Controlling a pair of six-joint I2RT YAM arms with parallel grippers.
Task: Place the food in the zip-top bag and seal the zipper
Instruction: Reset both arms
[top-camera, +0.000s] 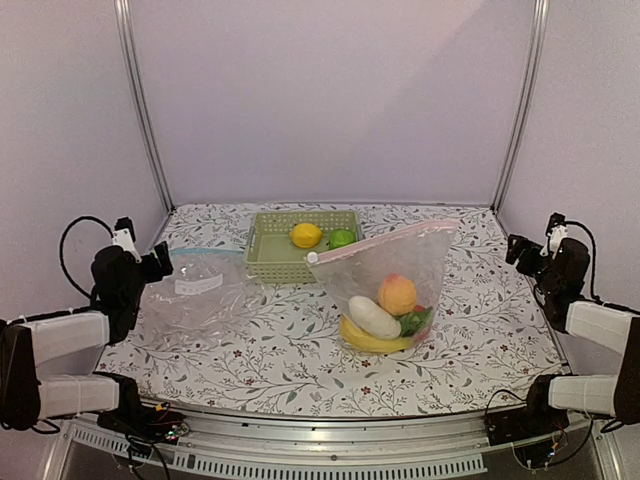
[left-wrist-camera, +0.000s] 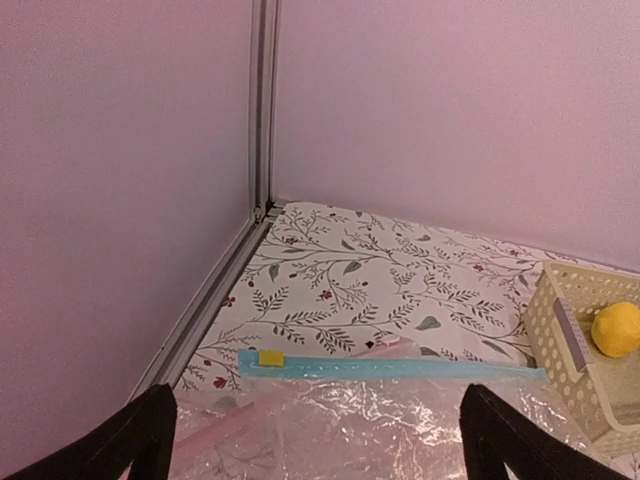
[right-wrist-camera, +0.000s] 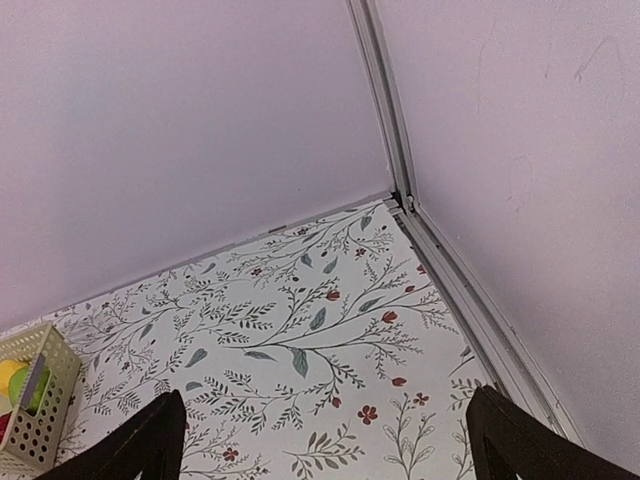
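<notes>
The zip-top bag (top-camera: 400, 270) stands at centre right, in front of the basket, its pink zipper (top-camera: 385, 241) on top with the white slider (top-camera: 312, 257) at the left end. Inside lie a banana (top-camera: 372, 343), a white oblong piece (top-camera: 373, 316), a peach (top-camera: 397, 294) and something green (top-camera: 413, 322). A lemon (top-camera: 306, 235) (left-wrist-camera: 616, 328) and a green fruit (top-camera: 342, 238) sit in the basket. My left gripper (top-camera: 145, 250) (left-wrist-camera: 318, 400) hangs open at the left edge. At the right edge my right gripper (top-camera: 533, 240) (right-wrist-camera: 325, 400) is open, holding nothing.
A pale green basket (top-camera: 268, 262) (left-wrist-camera: 560, 330) (right-wrist-camera: 40, 420) stands at the back centre. A second clear bag (top-camera: 195, 290) (left-wrist-camera: 380, 420) with a blue strip (left-wrist-camera: 400, 368) lies flat under my left gripper. Metal frame posts and pink walls close in the table's back and sides.
</notes>
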